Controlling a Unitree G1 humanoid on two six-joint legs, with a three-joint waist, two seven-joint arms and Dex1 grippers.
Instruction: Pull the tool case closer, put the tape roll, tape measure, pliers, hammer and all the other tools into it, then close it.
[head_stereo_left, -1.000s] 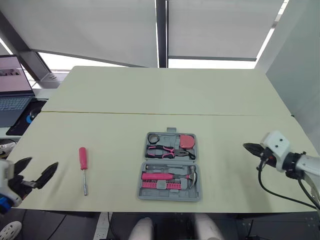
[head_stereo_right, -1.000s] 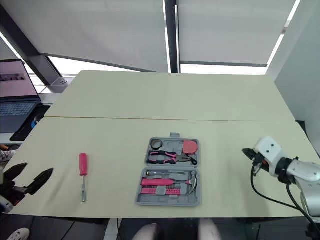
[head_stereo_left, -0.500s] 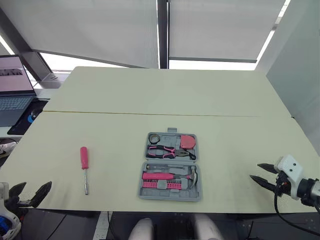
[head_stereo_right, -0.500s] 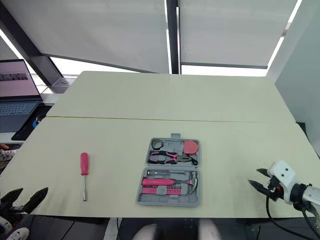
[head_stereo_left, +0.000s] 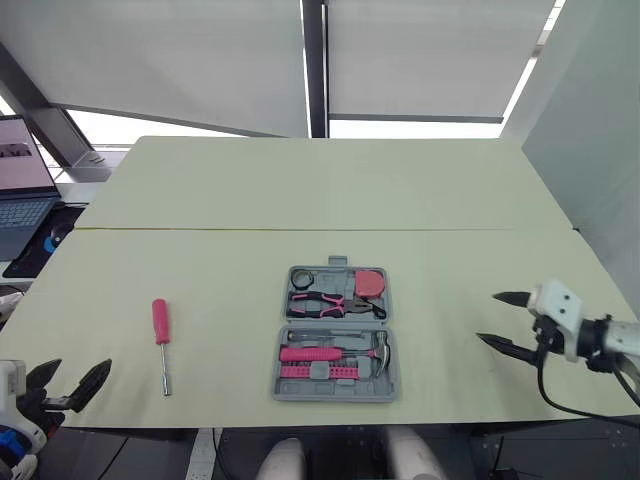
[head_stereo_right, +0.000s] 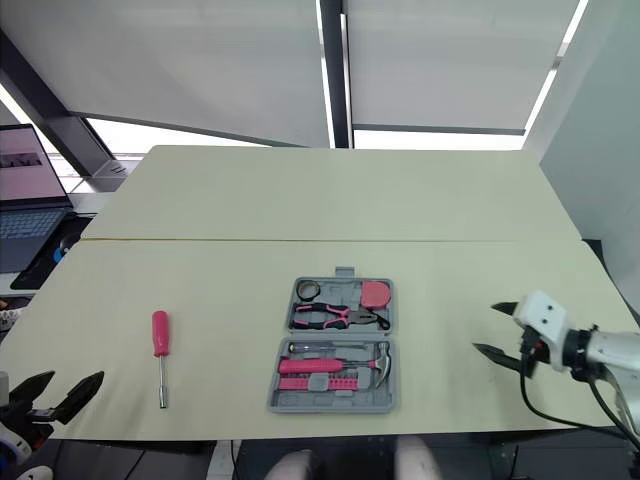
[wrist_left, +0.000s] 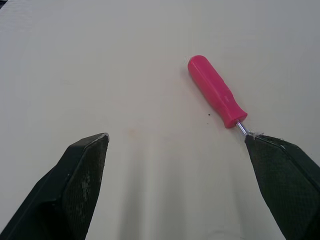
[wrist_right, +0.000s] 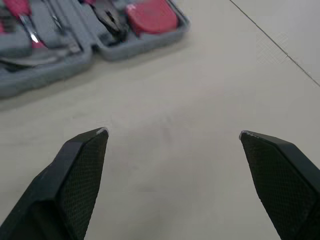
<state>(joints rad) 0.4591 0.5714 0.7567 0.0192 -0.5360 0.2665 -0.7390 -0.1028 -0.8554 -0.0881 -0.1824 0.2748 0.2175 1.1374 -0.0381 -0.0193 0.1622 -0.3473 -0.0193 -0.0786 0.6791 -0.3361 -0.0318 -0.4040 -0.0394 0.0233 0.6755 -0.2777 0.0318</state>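
Observation:
The grey tool case (head_stereo_left: 336, 336) lies open near the table's front edge, holding the tape roll (head_stereo_left: 301, 279), pink tape measure (head_stereo_left: 371, 283), pliers (head_stereo_left: 333, 302) and hammer (head_stereo_left: 340, 354). A pink-handled screwdriver (head_stereo_left: 161, 330) lies loose on the table to the case's left; it is also in the left wrist view as the screwdriver (wrist_left: 216, 92). My left gripper (head_stereo_left: 72, 380) hangs open at the front left corner, short of the screwdriver. My right gripper (head_stereo_left: 503, 320) stands open right of the case, empty, and the case (wrist_right: 100, 35) lies ahead of its fingers.
A laptop (head_stereo_left: 22, 195) sits on a side desk at the far left. A seam (head_stereo_left: 320, 230) crosses the table (head_stereo_left: 320, 180) behind the case. The far half of the table is bare.
My right gripper has gone from shut to wide open, dropping toward the front edge and rising back beside the case. My left gripper sank to the front left corner. The camera shifted slightly.

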